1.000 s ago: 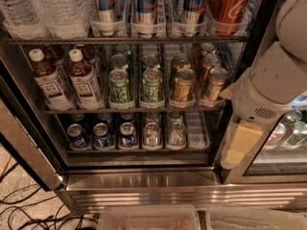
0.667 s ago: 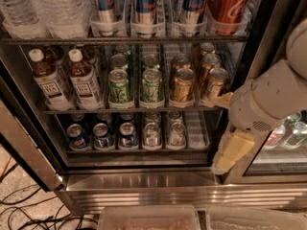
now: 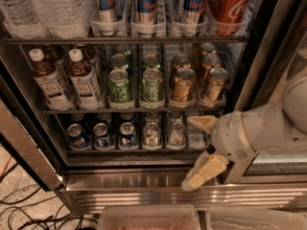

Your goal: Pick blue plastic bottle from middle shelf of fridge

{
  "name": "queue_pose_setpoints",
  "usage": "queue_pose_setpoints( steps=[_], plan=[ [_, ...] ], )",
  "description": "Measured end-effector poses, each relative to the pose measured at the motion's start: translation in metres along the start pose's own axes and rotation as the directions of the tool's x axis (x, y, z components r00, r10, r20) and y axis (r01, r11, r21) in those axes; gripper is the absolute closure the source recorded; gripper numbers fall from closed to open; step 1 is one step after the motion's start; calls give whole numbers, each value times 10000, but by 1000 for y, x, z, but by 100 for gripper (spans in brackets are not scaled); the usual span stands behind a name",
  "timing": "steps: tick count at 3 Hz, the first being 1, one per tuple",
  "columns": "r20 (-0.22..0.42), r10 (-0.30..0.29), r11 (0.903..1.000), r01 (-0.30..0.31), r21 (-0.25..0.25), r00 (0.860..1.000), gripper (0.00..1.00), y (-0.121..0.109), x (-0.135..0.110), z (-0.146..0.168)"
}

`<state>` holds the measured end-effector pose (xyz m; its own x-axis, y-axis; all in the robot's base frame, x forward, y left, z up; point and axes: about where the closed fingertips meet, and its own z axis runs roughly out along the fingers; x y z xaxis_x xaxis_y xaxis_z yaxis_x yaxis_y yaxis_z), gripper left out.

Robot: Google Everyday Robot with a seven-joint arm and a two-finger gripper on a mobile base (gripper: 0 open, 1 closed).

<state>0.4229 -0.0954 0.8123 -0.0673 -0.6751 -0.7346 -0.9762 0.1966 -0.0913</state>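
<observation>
Two small bottles of brown drink with white caps and white, blue-printed labels stand at the left of the middle shelf (image 3: 144, 110) of the fridge (image 3: 144, 182). One blue plastic bottle (image 3: 48, 82) is leftmost and the other (image 3: 84, 79) is beside it, with more behind them. Green cans (image 3: 119, 86) and gold cans (image 3: 183, 86) fill the lanes to their right. My gripper (image 3: 188, 152) is at the lower right, in front of the bottom shelf. It is open and empty, with one cream finger (image 3: 202, 122) up and one down, well right of and below the bottles.
Large water bottles (image 3: 57, 8) and tall cans (image 3: 146, 4) stand on the top shelf, with a red cola can (image 3: 232, 6) at the right. Small cans (image 3: 127, 134) fill the bottom shelf. A dark door post (image 3: 254, 51) stands at the right. Cables (image 3: 19, 210) lie on the floor at the left, clear bins (image 3: 148, 219) below.
My arm has swung left and lower, bringing the gripper from beside the door post to the front of the bottom shelf. The fingers now stand apart.
</observation>
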Motion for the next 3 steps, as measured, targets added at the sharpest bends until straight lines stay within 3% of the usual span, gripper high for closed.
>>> queue_pose_setpoints(
  steps=[1, 2, 3],
  plan=[
    [2022, 1297, 9903, -1166, -754, 9707, 0, 17, -31, 18],
    [3483, 2573, 9660, -2299, -1186, 9014, 0, 26, -58, 15],
    [4553, 2892, 9573, -2550, -1364, 8421, 0, 31, -79, 3]
  ],
)
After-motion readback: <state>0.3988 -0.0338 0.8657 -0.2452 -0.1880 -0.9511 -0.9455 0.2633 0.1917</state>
